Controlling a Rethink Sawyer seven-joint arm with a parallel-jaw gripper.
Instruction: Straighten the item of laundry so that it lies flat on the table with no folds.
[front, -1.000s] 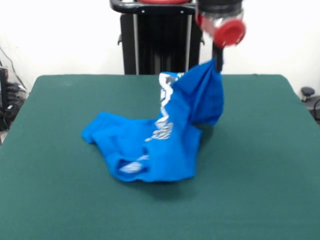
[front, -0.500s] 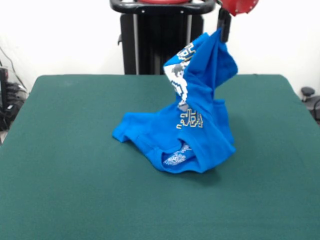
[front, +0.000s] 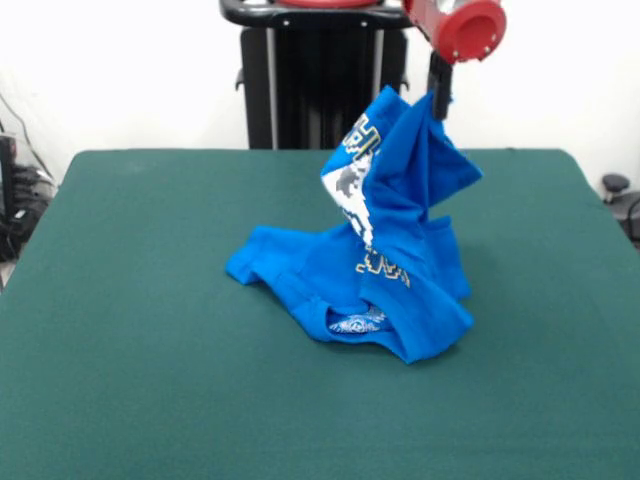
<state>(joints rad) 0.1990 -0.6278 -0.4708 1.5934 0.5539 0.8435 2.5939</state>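
Currently: lift-and-spread step | end effector clamped on T-shirt edge, raised; rest bunched on table | next, likely: drag outward, lower flat.

Bare table around heaped shirt

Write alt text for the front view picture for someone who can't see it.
A robot gripper holds a crumpled blue T-shirt up by one pinched edge, while the shirt's lower half lies bunched on a green table. Part of a white print shows on the raised cloth.
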